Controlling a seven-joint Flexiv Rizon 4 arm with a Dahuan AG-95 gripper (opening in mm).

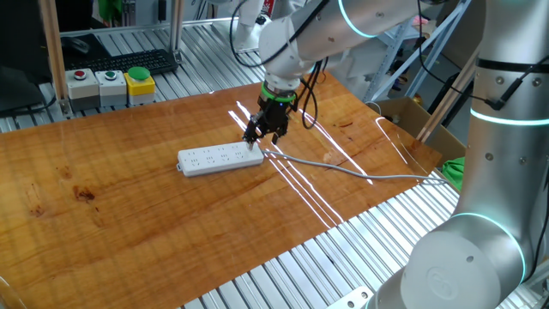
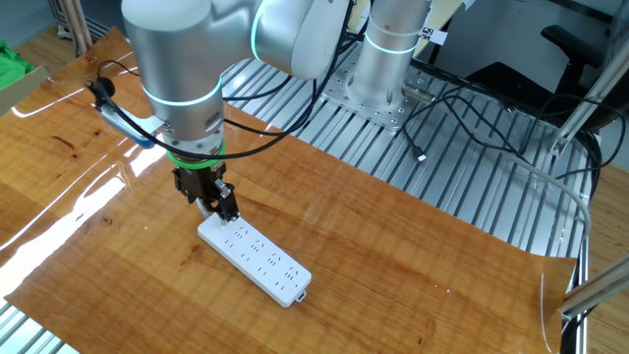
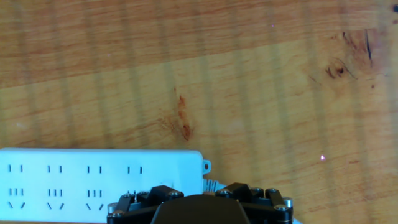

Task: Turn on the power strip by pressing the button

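long flat white plastic power strip (image 1: 220, 160) lies on wooden desk (image 1: 129, 223), cable end right under black end effector (image 1: 264, 130) | tiny pale button (image 2: 210, 220) likely beneath tips, hidden | light, rigid, may slide: press straight down, no grasp | finger gap: cannot tell

Silver arm (image 2: 177, 59) with cyan rings, black claw (image 2: 208, 198), black cables.

A wooden table (image 1: 129, 232) carries the white power strip (image 1: 220, 160) and its grey cable (image 1: 343, 170).
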